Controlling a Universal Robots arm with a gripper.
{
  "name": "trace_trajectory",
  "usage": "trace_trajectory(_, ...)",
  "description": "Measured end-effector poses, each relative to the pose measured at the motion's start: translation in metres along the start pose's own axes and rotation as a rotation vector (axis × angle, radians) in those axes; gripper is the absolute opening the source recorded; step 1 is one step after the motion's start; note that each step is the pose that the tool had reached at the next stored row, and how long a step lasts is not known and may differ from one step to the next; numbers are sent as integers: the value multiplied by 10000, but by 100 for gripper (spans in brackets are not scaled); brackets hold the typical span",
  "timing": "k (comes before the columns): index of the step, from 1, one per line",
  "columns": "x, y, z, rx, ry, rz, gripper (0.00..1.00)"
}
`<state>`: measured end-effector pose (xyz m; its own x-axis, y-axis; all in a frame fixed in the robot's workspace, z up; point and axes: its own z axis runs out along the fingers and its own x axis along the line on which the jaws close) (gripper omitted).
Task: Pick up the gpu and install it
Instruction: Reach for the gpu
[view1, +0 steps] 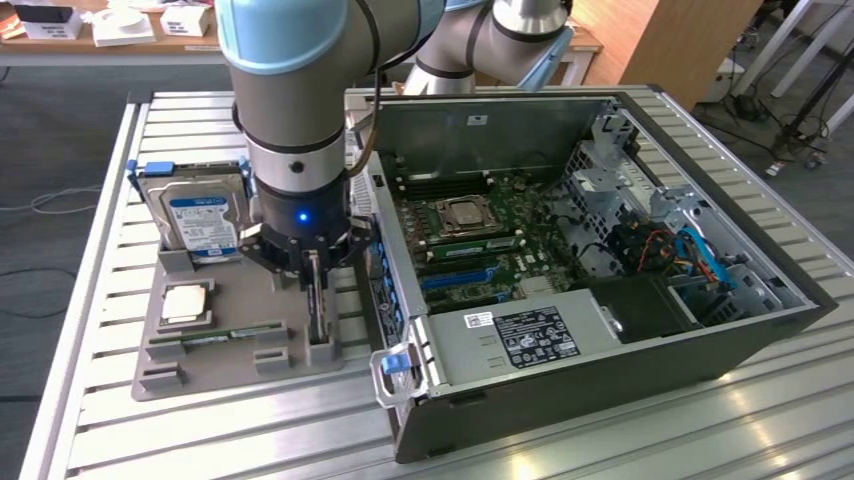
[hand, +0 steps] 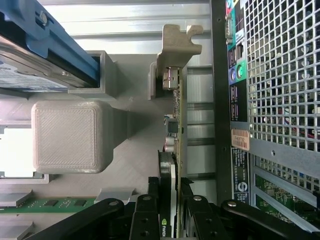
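Arm comes down over the tray (view1: 227, 375) at the exterior view's left, next to the open PC case (view1: 601, 390). Gripper (view1: 315, 265) sits low over the gpu (view1: 316, 310).

Gpu stands on its long edge in the tray slot nearest the case, just beside the case wall. Can't tell if it touches the wall. Its base looks seated in the slot, not lifted.

Wrist view: gripper (hand: 170, 210) straddles the gpu (hand: 172, 170), one black finger (hand: 145, 212) on each face, clamped against the card with no gap showing. Grasping the gpu. Silvery bracket (hand: 177, 42) is at the card's far end from the gripper, by a tray post. Case rear grille (hand: 280, 75) runs alongside the card.

Other items on the tray:
- Hard drive (view1: 200, 215) with a blue-white label, upright in the back holder, blue rail on it; also in wrist view (hand: 30, 75).
- Cpu (view1: 184, 305) flat in a square pocket.
- Ram stick (view1: 220, 338) on edge in a slot near the gpu; green strip in wrist view (hand: 50, 203).

Inside the case: motherboard (view1: 494, 240) with blue slots, and a grey psu (view1: 521, 335) at the front edge.

Everything sits on a slatted metal table (view1: 200, 440).
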<state>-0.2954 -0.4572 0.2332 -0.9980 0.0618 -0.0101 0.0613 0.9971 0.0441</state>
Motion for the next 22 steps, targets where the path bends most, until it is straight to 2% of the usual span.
trace_trajectory(6, -11, 3, -80, 3, 5, -2, 27)
trace_trajectory(22, -26, 17, -374, 3, 5, -2, 27)
